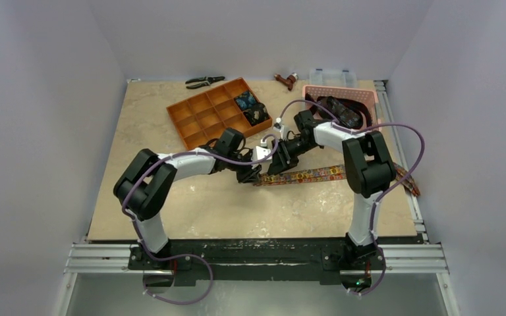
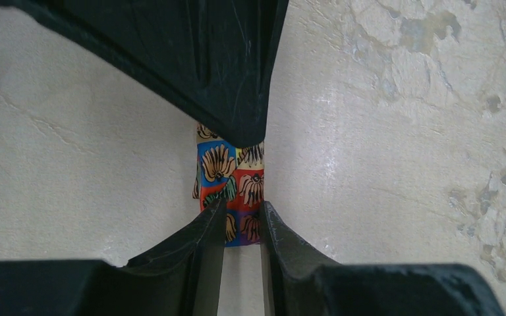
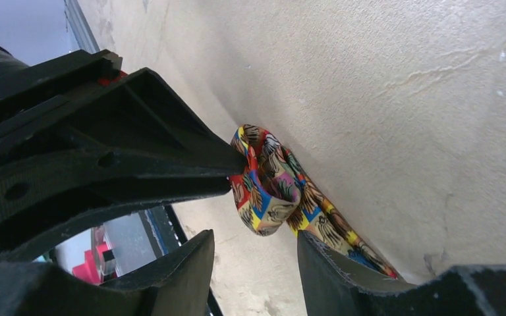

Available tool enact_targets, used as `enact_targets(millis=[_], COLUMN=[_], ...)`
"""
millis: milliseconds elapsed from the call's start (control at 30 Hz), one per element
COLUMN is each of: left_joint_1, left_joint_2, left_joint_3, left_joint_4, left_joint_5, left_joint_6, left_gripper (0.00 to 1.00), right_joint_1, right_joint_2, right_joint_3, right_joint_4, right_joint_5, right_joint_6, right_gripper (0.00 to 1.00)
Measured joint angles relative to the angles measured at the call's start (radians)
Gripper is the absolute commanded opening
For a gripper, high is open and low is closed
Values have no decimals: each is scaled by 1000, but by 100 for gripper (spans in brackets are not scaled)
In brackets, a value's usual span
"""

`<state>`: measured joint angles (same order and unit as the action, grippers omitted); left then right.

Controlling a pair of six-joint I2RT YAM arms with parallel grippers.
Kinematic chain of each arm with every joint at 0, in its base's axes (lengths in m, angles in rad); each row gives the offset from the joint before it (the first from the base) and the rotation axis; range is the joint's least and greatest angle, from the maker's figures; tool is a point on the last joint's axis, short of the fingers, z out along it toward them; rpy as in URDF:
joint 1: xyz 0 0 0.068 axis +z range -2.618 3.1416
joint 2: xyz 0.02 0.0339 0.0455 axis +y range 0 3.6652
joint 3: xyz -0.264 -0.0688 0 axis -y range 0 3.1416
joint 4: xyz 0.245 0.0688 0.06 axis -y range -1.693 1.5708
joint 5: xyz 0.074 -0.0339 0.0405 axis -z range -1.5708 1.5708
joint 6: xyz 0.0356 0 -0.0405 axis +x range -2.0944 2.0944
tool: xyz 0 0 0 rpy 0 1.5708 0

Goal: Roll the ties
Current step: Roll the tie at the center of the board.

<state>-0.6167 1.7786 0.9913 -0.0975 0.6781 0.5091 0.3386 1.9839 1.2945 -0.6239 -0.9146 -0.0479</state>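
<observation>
The printed orange-yellow-red tie (image 1: 316,175) lies flat across the table towards the right edge. Its left end is turned into a small loop (image 3: 267,191). My left gripper (image 1: 249,174) is shut on that looped end; the wrist view shows the fabric (image 2: 234,181) pinched between its narrow jaws (image 2: 242,209). My right gripper (image 1: 272,166) is open just beside it, with the loop in front of its spread jaws (image 3: 253,238) and untouched by them. Dark coiled ties (image 1: 252,108) sit in two compartments of the orange tray.
The orange compartment tray (image 1: 201,118) stands behind the grippers. A pink basket (image 1: 362,96) with dark ties (image 1: 339,108) is at the back right. Pliers (image 1: 204,81), a small brown tool (image 1: 287,80) and a clear box (image 1: 333,76) lie along the far edge.
</observation>
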Motion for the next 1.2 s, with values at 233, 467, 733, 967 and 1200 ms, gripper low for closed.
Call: enact_targets(millis=[233,467,733,967,1200], left_joint_1=[-6,-8,6,20,-15], left_joint_2=[31,37,-6,-13,50], left_joint_3=[17,17,-45,-61,-37], left_joint_4=[-2,-2,55,98,118], left_joint_5=[-15,-21,-8,-26,-77], left_joint_6=[-14,-19,-31,-36,-36], left_gripper=[24,37,77,79,75], right_joint_1=[29,41,41,41,41], right_joint_2=[70,91,91,98,105], right_joint_3=[18,34,39,39,33], right_joint_4=[12,22,23,27,36], right_joint_5=[12,39,82,92,85], right_joint_6=[8,24,10,2,2], right_gripper=[46,18,0,0,0])
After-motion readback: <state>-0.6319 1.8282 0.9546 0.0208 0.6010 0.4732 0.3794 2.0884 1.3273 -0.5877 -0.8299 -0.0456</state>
